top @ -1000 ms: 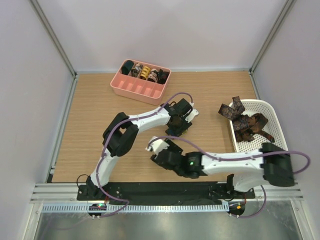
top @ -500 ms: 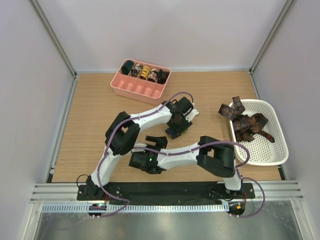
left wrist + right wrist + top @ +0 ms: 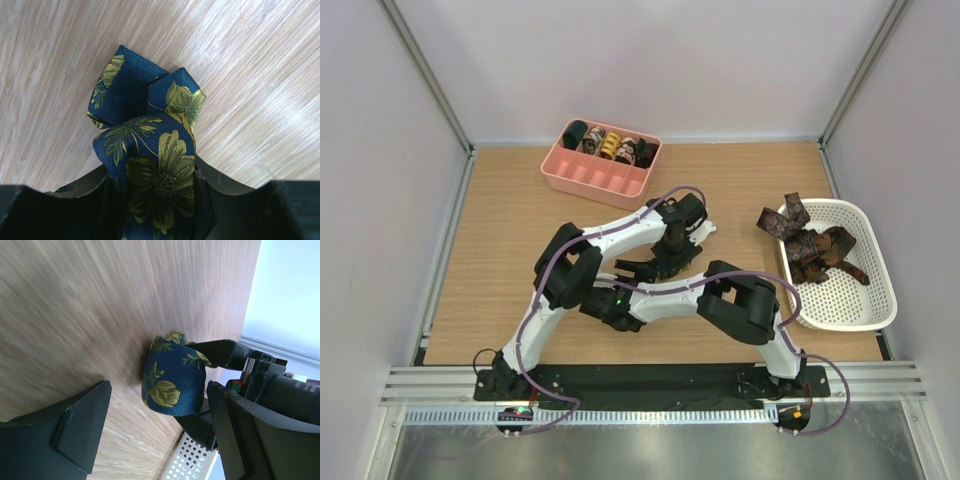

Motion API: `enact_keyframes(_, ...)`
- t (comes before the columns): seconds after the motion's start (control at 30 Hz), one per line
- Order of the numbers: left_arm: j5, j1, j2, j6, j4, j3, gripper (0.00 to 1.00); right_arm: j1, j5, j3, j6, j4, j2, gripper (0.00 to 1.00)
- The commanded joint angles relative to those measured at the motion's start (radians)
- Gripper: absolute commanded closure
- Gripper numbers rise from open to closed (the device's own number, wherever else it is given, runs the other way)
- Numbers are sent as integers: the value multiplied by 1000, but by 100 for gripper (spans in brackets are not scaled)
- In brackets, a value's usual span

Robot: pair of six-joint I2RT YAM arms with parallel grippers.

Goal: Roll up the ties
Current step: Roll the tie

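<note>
Pink tray holds rolled ties; white perforated basket holds loose ties. Left gripper clamps a glossy navy floral tie; right gripper gapes wide.

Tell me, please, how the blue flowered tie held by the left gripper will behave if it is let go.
The blue flowered tie is soft, folded fabric, so it will probably loosen or unroll. Its weave looks glossy, so it may slip on the smooth wooden table. It looks light.
</note>
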Motion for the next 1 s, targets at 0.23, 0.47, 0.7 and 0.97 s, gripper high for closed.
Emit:
enact_keyframes(0.23,47,6,130,-10,-239,-20,75,-35,2,54,-15,-1,70,17)
enact_keyframes(0.47,49,15,157,-28,-311,38,74,-37,48,94,41,-81,122,20)
enact_keyframes(0.7,70,23,186,-33,-384,87,73,-38,103,103,89,-159,174,22)
enact_keyframes(0.97,81,26,206,-37,-432,127,71,-52,95,149,182,-266,234,23)
